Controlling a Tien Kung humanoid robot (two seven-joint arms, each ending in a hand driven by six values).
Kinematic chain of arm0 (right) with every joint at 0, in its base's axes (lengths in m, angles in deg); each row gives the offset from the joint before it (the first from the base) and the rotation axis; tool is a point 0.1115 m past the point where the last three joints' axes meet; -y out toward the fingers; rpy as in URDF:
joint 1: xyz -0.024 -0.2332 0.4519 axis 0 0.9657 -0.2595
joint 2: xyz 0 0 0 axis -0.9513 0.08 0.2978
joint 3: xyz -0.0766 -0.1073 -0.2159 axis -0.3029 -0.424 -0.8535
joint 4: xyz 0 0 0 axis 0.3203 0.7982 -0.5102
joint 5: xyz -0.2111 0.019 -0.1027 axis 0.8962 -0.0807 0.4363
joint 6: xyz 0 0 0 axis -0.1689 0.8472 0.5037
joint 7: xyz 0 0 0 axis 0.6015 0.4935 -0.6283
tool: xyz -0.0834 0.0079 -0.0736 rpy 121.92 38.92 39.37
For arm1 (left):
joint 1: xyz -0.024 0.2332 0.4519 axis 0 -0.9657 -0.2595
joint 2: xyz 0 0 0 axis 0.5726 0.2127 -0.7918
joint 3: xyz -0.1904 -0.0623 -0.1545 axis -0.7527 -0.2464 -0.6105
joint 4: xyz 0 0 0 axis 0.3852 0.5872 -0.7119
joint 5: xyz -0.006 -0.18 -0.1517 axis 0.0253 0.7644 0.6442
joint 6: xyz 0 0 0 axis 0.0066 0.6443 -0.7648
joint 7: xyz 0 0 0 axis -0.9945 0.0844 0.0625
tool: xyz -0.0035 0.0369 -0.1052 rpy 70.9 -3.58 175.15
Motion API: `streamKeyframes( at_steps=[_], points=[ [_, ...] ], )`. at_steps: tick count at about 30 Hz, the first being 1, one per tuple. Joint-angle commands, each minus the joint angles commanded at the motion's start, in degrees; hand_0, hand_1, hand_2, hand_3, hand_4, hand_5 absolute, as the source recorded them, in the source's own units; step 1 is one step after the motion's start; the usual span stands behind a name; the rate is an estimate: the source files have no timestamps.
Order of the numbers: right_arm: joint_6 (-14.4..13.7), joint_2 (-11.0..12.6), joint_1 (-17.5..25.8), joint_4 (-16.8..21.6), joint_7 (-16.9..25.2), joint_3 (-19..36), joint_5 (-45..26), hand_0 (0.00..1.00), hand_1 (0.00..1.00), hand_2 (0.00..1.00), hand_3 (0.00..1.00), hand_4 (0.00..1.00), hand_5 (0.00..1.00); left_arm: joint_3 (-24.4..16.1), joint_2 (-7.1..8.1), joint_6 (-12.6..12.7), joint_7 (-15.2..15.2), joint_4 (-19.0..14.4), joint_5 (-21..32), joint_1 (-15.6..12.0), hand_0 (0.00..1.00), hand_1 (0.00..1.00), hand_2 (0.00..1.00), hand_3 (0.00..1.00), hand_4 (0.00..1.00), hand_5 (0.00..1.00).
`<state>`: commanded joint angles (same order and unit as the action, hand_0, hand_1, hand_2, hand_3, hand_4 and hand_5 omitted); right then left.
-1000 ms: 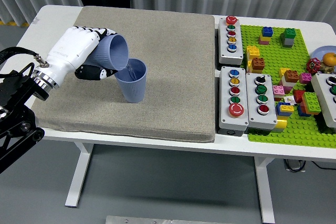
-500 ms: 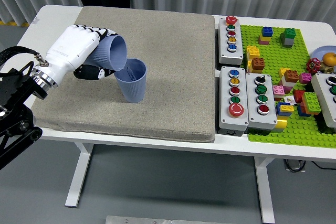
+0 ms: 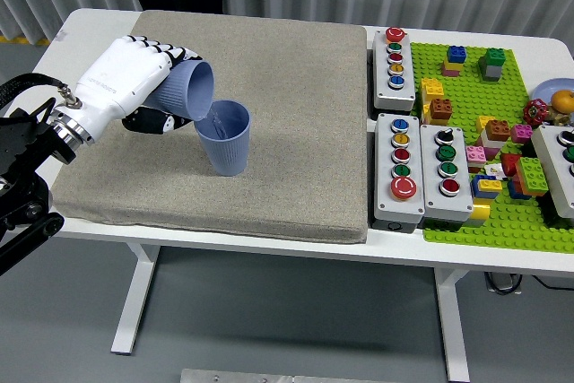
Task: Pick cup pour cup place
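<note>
The white left hand (image 3: 126, 87) has its fingers clamped round a tilted blue-grey plastic cup (image 3: 186, 90), its mouth over a second, upright blue-grey cup (image 3: 225, 137); two cups in all, on the beige fabric mat (image 3: 296, 132), bare to their right; three grey button boxes (image 3: 399, 168) line the mat's right edge.

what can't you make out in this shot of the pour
Head view only:
- The left hand covers the back of the tilted cup, so its base is hidden.
- The fill level in the standing cup is too small to judge.
- The orange item is cut off by the right edge.
- The right hand is out of frame.
</note>
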<state>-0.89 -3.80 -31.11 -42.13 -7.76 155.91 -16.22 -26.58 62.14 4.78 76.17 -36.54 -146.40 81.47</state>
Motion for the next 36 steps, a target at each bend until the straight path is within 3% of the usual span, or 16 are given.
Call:
streamKeyframes(
  at_steps=[19, 36],
  points=[
    [0.07, 0.16, 0.53, 0.00, -0.01, 0.14, 0.71, 0.706, 0.632, 0.586, 0.574, 0.002, 0.103, 2.14, 1.56, -0.68, 0.41, -0.15, -0.88, 1.06, 0.559, 0.541, 0.585, 0.591, 0.715, 0.143],
    [-0.03, 0.19, 0.27, 0.00, 0.07, 0.02, 0.42, 0.706, 0.632, 0.586, 0.574, 0.002, 0.104, 2.04, 1.52, -0.41, 0.41, -0.58, -1.21, 1.14, 0.562, 0.542, 0.587, 0.591, 0.713, 0.146]
  ],
)
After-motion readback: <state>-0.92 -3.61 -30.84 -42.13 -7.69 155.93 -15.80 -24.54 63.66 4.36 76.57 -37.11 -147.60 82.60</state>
